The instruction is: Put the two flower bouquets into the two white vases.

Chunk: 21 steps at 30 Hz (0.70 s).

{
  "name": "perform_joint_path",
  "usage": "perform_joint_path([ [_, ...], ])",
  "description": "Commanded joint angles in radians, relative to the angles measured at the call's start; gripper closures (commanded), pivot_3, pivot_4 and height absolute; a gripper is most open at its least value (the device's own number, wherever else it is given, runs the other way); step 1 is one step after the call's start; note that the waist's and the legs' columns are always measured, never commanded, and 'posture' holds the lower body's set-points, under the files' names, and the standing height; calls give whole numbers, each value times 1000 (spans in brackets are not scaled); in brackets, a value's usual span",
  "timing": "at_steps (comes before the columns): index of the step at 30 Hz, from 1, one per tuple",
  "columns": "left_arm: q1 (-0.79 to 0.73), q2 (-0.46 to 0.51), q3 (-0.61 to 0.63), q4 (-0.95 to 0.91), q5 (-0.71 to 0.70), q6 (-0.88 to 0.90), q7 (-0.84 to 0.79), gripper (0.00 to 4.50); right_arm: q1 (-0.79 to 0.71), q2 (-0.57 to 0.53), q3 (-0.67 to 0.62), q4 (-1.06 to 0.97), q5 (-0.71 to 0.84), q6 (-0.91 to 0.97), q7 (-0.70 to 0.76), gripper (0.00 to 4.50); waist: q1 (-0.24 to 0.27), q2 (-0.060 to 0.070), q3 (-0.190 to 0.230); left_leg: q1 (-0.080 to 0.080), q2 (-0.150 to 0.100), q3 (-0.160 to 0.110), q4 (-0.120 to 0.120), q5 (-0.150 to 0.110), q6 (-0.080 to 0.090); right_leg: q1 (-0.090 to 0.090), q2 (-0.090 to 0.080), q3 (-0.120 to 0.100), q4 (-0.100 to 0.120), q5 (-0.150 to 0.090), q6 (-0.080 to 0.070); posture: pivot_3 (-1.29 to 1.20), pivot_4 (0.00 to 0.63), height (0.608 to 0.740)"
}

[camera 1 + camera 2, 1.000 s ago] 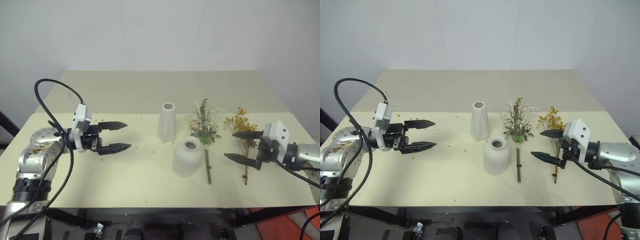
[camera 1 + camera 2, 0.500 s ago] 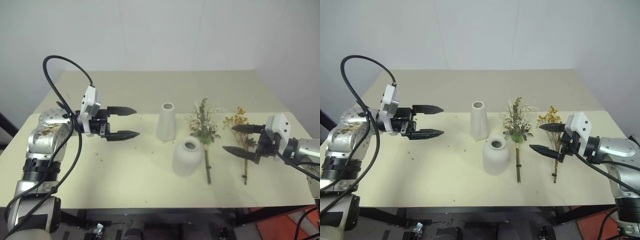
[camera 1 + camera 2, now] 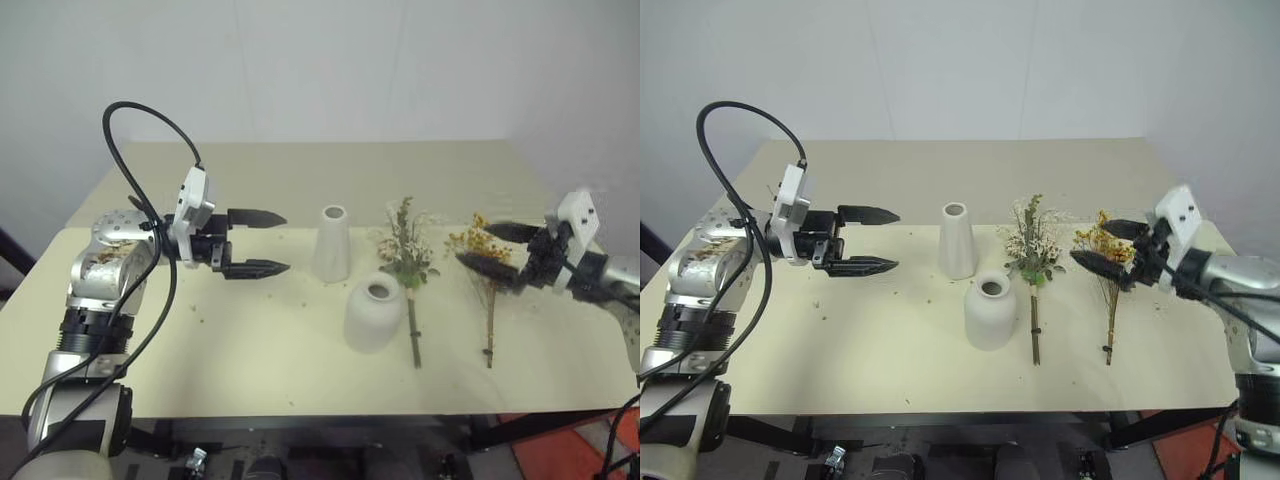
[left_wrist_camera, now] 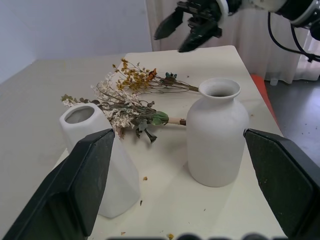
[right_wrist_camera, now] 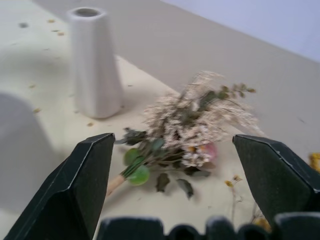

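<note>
Jaws: left gripper (image 3: 262, 243) apart, empty; right gripper (image 3: 500, 251) apart, empty, risen since a second ago to hang over yellow bouquet (image 3: 484, 275) heads, so grasp not begun.

Bench (image 3: 250, 330) carries all. Squat vase (image 3: 373, 314), cone vase (image 3: 333, 243) upright, empty. White-and-green bouquet (image 3: 409, 258) just right of squat vase; yellow bouquet beyond. Both lie flat, long axis near-far, stems toward robot.

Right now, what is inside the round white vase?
Nothing shows in the round vase: its mouth looks dark and empty. The bottom is hidden by its walls. Both bouquets, white-and-green and yellow, lie on the table beside it.
</note>
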Motion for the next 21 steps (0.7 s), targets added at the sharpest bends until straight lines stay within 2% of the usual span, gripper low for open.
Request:
perform_joint_path([
  [1, -60, -9, -5, -29, -9, 17, -4, 0, -119, -74, 30, -52, 21, 291, -94, 21, 2, 0, 0, -1, 0, 0, 0, 0, 0, -1, 0, 0, 0, 0, 0, 0, 150, 740],
  [6, -109, -25, -18, -20, -8, 42, -7, 0, -349, -131, 209, 61, -3, 694, -126, 21, 0, 0, 0, -2, 0, 0, 0, 0, 0, -2, -1, 0, -1, 0, 0, 0, 150, 740],
  [10, -169, -39, -45, -10, 17, 88, 26, 0, -480, -150, 374, 200, -36, 849, -104, 21, 0, 0, 0, -3, 0, 0, 0, 0, 0, -2, -1, 0, -1, 0, 0, 0, 150, 740],
  [16, -255, -63, -97, 20, 56, 131, 30, 0, -599, -145, 558, 416, -104, 841, -45, 21, 0, 0, 0, -7, -1, 0, 0, 0, 0, -5, -1, 0, -3, 0, 1, 0, 150, 740],
  [21, -302, -85, -118, 62, 74, 126, 13, 0, -639, -117, 693, 553, -166, 793, 32, 21, -2, 0, 0, -7, -1, 0, 0, 0, 0, -6, -1, 0, -3, 0, 1, 0, 150, 740],
])
